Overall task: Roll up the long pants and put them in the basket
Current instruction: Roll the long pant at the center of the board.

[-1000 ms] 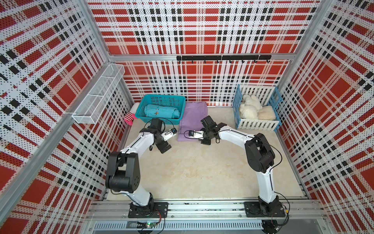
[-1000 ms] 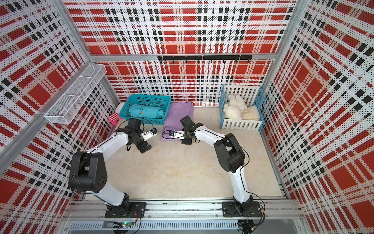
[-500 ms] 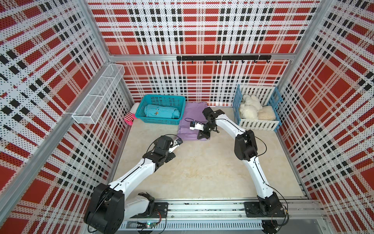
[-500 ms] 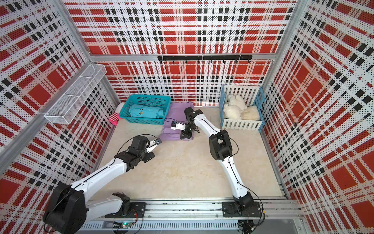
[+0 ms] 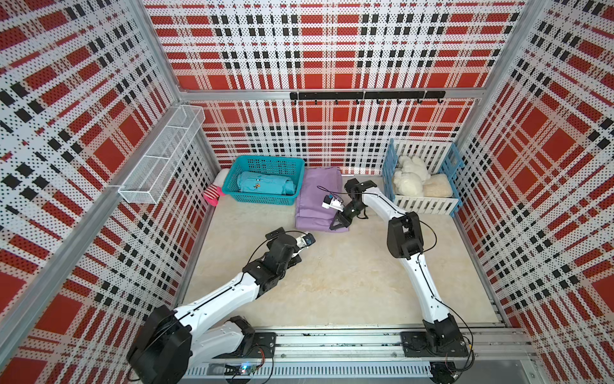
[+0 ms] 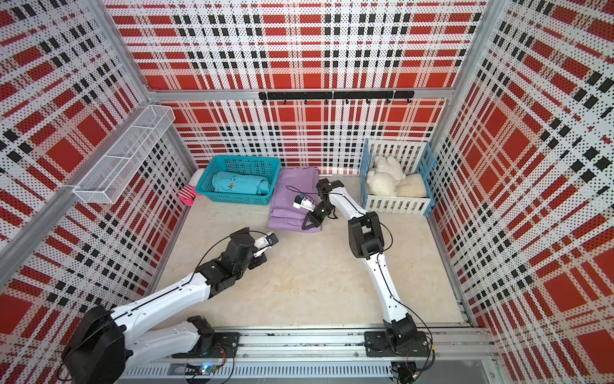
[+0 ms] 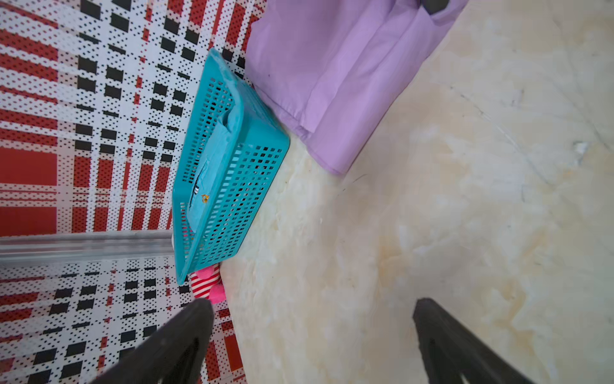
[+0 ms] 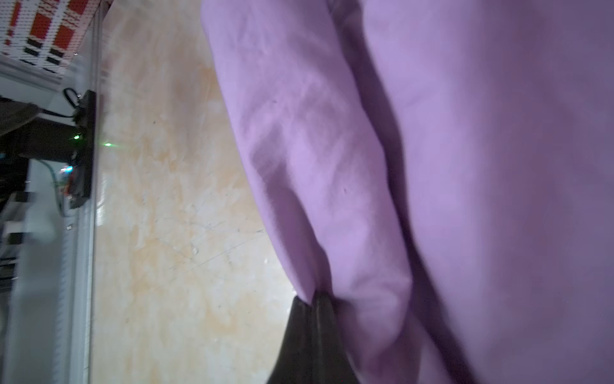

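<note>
Long pants lie folded flat on the table, between the teal basket and the white crate; no roll is formed. Right gripper pinches their near edge. The left gripper hangs wide, empty and apart. Rolling appears wholly outstanding.

Right gripper is clamped, dark jaws pressed together on a ridge of the long pants. Lilac cloth bunches into the tips and fans away in soft, slightly blurred folds, filling most of the frame. Alongside the cloth's edge lies bare beige marbled floor. Beyond the floor runs a metal rail with a black mount against it, green light glowing, and a sliver of red plaid wall.
</note>
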Tool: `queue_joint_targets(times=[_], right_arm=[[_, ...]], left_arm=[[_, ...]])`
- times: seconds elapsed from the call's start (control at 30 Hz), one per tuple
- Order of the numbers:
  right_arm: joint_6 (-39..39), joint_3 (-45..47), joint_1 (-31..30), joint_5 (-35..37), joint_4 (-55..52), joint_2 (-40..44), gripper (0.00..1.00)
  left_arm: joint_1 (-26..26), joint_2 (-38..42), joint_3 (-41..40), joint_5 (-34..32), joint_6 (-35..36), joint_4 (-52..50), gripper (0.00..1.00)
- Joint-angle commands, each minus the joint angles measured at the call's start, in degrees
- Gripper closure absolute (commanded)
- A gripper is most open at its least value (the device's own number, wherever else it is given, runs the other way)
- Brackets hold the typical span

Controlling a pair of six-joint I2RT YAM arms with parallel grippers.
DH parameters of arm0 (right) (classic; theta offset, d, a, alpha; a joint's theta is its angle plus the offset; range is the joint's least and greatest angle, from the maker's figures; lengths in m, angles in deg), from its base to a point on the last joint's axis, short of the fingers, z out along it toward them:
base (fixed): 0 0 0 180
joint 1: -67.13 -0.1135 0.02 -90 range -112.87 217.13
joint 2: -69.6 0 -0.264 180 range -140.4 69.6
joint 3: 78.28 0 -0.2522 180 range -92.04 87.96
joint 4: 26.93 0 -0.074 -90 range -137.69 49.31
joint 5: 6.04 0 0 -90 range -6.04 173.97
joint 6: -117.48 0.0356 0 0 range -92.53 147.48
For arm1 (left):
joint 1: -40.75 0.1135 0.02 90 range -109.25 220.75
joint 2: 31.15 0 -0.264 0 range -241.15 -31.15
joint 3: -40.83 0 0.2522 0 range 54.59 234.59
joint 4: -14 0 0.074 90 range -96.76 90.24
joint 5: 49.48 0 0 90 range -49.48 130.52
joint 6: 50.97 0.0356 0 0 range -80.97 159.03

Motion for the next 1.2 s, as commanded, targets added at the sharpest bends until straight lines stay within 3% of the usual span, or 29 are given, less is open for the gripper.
queue_joint_targets(times=[0.0, 0.23, 0.63, 0.73, 0.9, 1.17], right_arm=[[-4.74, 8.09, -2.16, -1.92, -9.62, 1.25, 1.00], [-4.07, 25.11, -7.21, -2.51, -5.34, 11.00, 1.00], [4.35, 48.56, -13.92, -5.93, 4.39, 28.09, 1.00], [5.32, 47.30, -13.94, -5.20, 4.09, 28.99, 1.00], [4.04, 37.43, -13.84, -3.79, -0.91, 24.76, 1.00], [1.50, 24.14, -11.16, -3.82, -7.06, 15.16, 1.00]], left_arm=[[-3.10, -1.99, -0.09, -5.24, -0.61, 0.50, 0.01], [-9.56, -2.19, -0.34, -11.53, -3.17, 0.06, 0.01], [-22.44, 11.15, -2.42, -22.58, -9.43, -5.47, 0.01], [-24.42, 15.06, -2.32, -22.60, -10.69, -7.92, 0.01], [-27.22, 18.45, -2.14, -19.57, -10.87, -11.56, 0.01], [-29.46, 14.26, -2.50, -16.57, -8.95, -15.35, 0.01]])
